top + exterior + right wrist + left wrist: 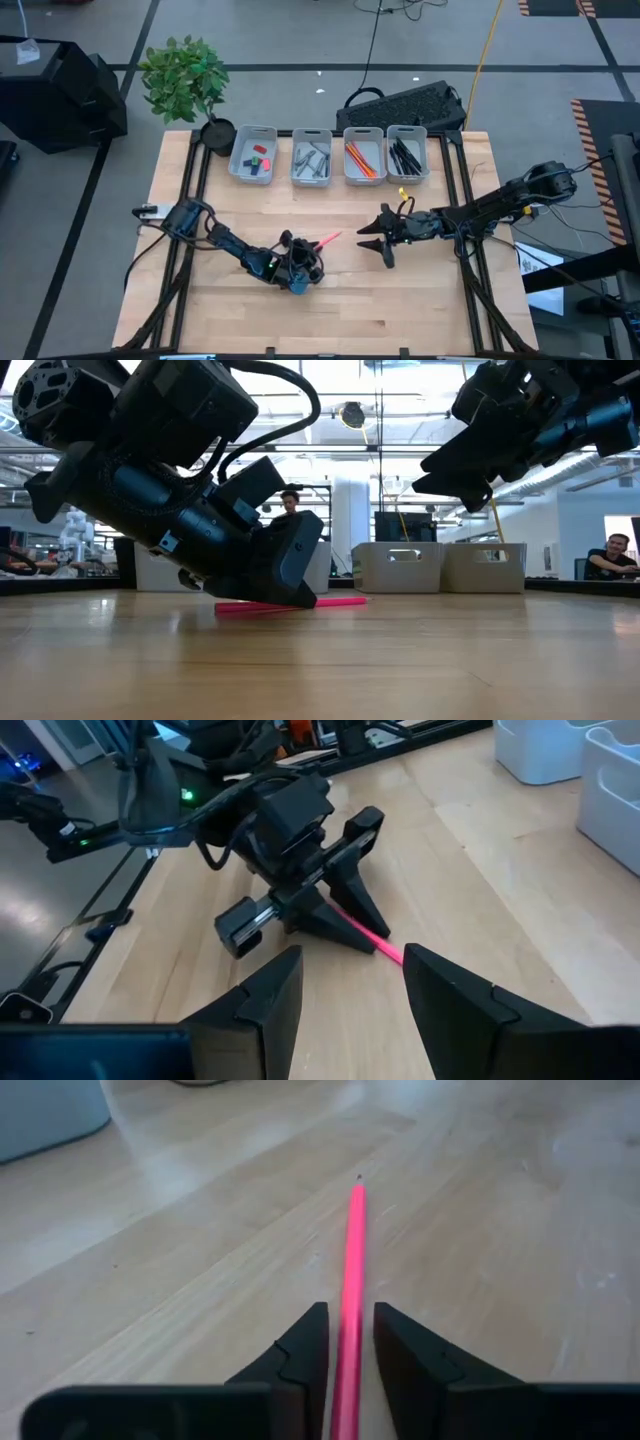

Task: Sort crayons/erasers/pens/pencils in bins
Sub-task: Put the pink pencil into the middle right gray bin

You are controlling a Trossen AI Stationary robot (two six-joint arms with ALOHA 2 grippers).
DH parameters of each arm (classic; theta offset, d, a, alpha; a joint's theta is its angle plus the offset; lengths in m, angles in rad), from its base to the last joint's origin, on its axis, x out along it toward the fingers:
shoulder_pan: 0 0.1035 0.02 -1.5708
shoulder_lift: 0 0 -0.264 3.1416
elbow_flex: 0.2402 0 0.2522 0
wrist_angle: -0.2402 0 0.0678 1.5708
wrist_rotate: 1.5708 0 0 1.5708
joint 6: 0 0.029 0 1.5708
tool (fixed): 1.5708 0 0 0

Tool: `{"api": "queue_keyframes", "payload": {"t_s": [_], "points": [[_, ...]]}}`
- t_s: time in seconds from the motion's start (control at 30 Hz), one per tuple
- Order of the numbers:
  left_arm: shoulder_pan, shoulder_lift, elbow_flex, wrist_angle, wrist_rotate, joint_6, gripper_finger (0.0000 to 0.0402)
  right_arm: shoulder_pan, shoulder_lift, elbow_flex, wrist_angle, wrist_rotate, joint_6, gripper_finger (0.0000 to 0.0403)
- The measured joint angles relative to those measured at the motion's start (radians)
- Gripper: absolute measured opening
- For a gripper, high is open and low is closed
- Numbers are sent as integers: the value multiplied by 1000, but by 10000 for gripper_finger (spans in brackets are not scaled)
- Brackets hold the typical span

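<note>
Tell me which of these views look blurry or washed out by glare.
Left wrist view: the pink stick goes soft near the left gripper, and the table has pale glare patches. Low view: bright ceiling lights behind leave the arms as dark silhouettes. High view and right wrist view: evenly lit, with the right gripper sharp.

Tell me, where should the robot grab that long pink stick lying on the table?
Probably near the middle, by the left gripper. The pink stick lies flat on the bare table, so come from above, one finger along each long side. Its fingers already straddle it there. The right gripper hangs open nearby.
</note>
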Motion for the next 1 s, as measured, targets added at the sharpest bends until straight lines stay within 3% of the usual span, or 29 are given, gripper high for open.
{"api": "queue_keyframes", "payload": {"t_s": [0.3,0.6,0.73,1.0], "points": [[-35,80,3,70,-36,-22,18,7,0,0,4,3,-8,169],[-36,80,2,81,-34,10,39,7,0,0,24,5,-54,169],[-26,69,-4,123,-28,107,18,7,0,0,29,5,-56,169],[7,-3,-7,111,31,207,34,7,0,0,10,4,-90,182]]}}
